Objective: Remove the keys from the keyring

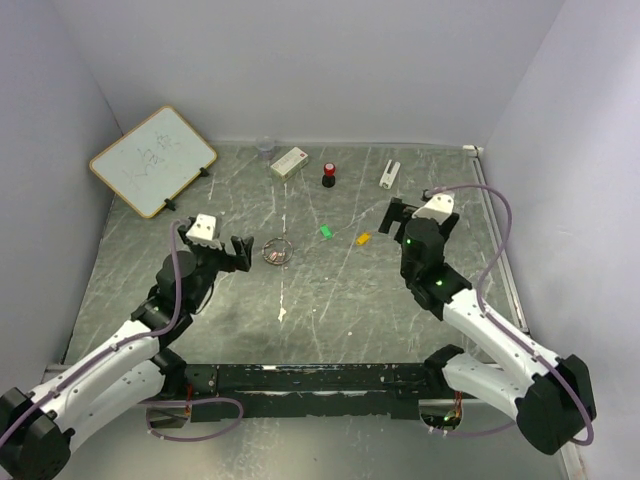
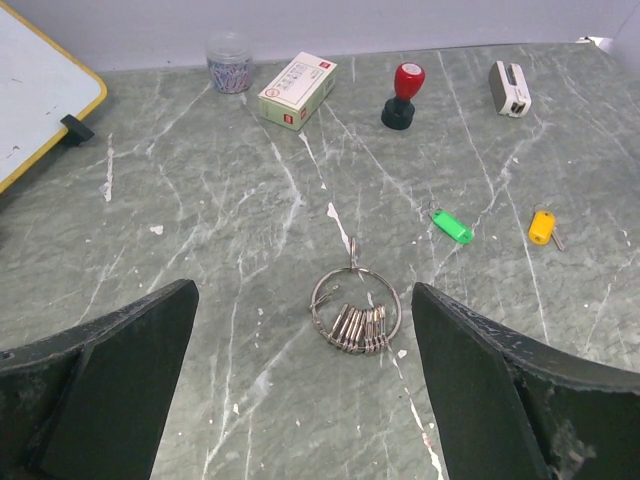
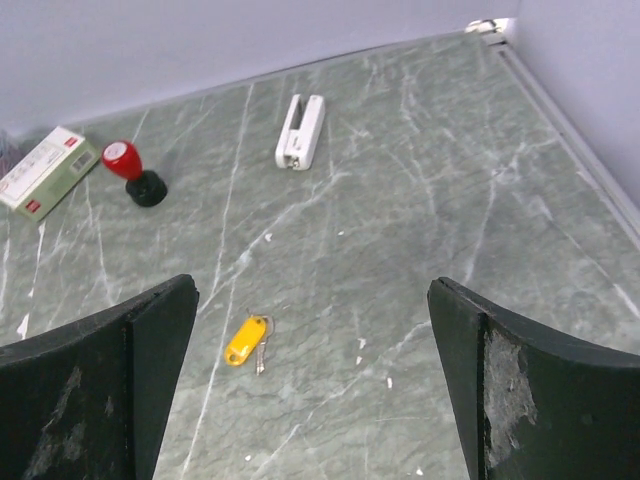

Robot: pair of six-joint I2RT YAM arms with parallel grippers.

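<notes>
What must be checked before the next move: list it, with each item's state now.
1. Green key off the ring: ok, it lies apart from the ring.
2. Yellow key off the ring: ok, it lies apart, right of the green key.
3. Left fingers open and empty: ok.
4. Right fingers open and empty: ok.
5. Ring bare: not ok, a bunch of silvery pieces hangs on it. Whether they are keys: cannot tell.

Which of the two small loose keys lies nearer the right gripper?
The yellow-headed key, just ahead of the right gripper; the green-headed key lies farther left.
</notes>
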